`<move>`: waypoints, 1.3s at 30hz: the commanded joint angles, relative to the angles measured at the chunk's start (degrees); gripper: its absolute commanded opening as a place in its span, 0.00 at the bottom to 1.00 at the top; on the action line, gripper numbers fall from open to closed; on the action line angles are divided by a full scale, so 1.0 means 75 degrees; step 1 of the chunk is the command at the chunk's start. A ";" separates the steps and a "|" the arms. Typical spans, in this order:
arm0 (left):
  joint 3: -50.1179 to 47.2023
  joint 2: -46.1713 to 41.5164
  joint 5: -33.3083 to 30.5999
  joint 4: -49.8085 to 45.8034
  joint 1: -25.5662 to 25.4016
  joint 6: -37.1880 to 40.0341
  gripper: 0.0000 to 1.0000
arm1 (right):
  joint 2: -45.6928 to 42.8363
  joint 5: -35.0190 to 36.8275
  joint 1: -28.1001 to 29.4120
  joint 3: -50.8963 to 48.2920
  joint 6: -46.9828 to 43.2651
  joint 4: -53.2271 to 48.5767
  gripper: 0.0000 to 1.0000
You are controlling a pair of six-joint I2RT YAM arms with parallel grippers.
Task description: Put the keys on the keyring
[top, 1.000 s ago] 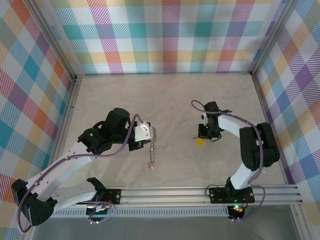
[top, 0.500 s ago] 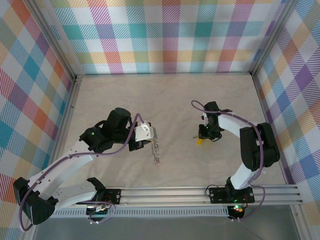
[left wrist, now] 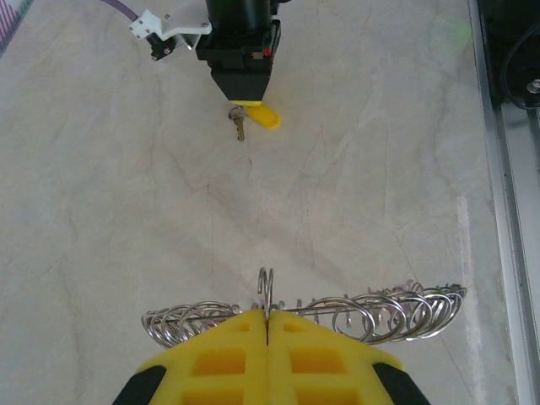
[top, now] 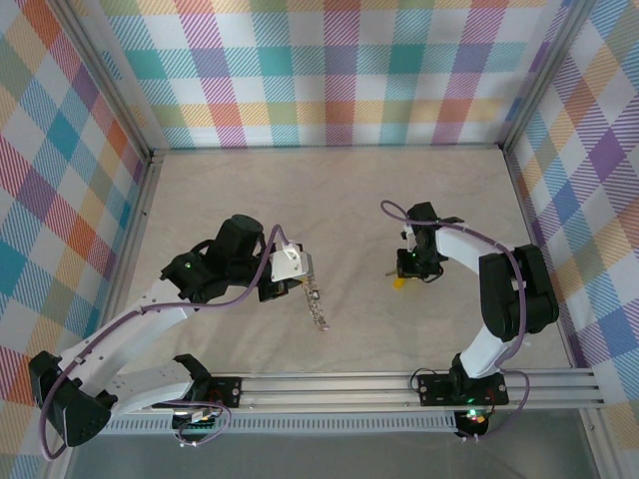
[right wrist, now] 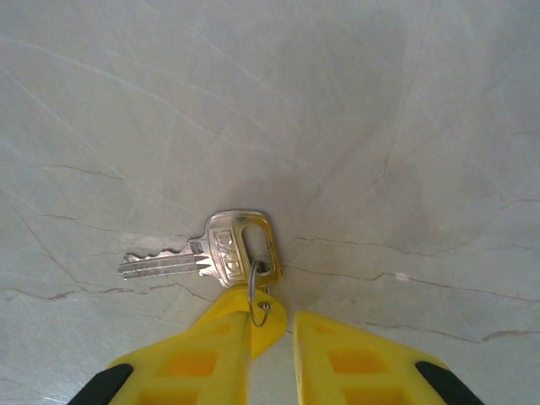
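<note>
One key [right wrist: 215, 253] lies flat on the table [top: 349, 190], right of the middle. It is plain silvery metal with a brassy rim round the head. A small ring [right wrist: 260, 295] passes through the hole in the head and stands on edge. The right gripper [right wrist: 283, 322] points down at it, with its yellow fingers [right wrist: 354, 363] a little apart and a narrow gap between them. The small ring leans on one fingertip at the mouth of that gap, and we do not see both fingers pinching it. The keyring [left wrist: 380, 312] is well apart from the key, left of the middle. It is a silvery bar with separate wire loops hanging along it. The left gripper [left wrist: 267, 319] has its fingers pressed together on one loop near the bar's middle, so the other loops spread to either side of the tips. From above, the bar reaches from that gripper toward the near right. We cannot tell whether its free end touches the table. The two grippers face each other across bare table.
</note>
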 commanded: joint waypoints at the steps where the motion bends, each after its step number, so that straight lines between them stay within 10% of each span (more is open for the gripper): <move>1: 0.0114 -0.0022 0.0161 0.0215 0.0091 -0.0089 0.00 | 0.0027 0.0000 0.0043 0.0259 -0.0208 -0.0052 0.22; 5: 0.0175 0.0027 0.0173 0.0146 0.0091 -0.0091 0.00 | 0.0102 -0.0027 0.0038 0.0307 -0.0225 -0.0044 0.11; 39: 0.0187 0.0085 0.0204 0.0239 0.0091 -0.0162 0.00 | 0.0262 0.0051 0.0041 0.0167 -0.0152 0.0013 0.16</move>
